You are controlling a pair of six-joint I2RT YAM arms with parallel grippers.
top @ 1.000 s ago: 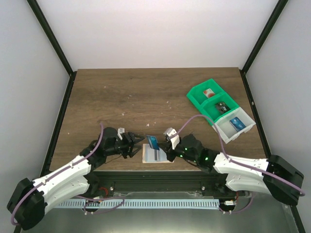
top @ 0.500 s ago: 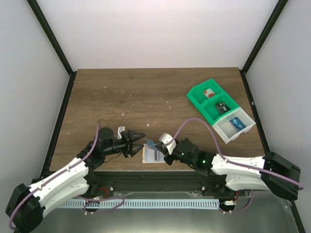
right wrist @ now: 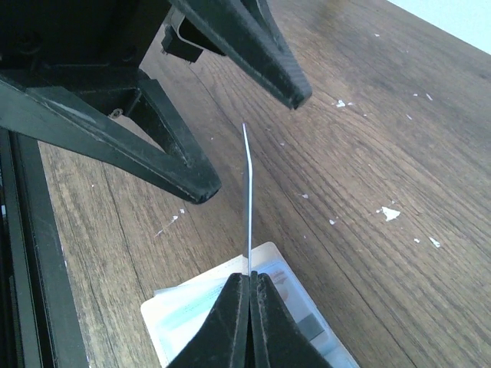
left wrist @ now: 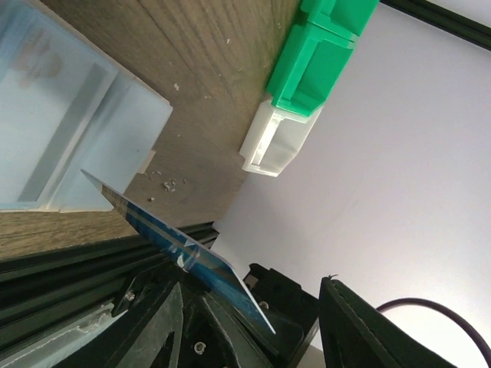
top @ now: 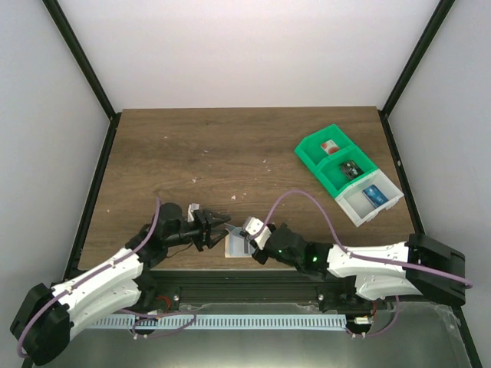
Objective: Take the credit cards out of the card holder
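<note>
Since a second ago the right gripper has slid left. Its jaws pinch a credit card upright over the card holder, lower centre. The left gripper has its jaws spread either side of the card's edge.

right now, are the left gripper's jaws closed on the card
No, the left gripper has its fingers standing apart on either side of the card, which only the right gripper pinches.

Dark brown woodgrain with scattered pale flecks: table. Bright green, end compartment white: compartment tray, near right edge. Pale blue-grey with one darker grey stripe: card holder, at near edge. Blue face, thin pale edge: credit card. Black: left gripper, right gripper. White shells, black joints: left arm, right arm. Purple: cables.
</note>
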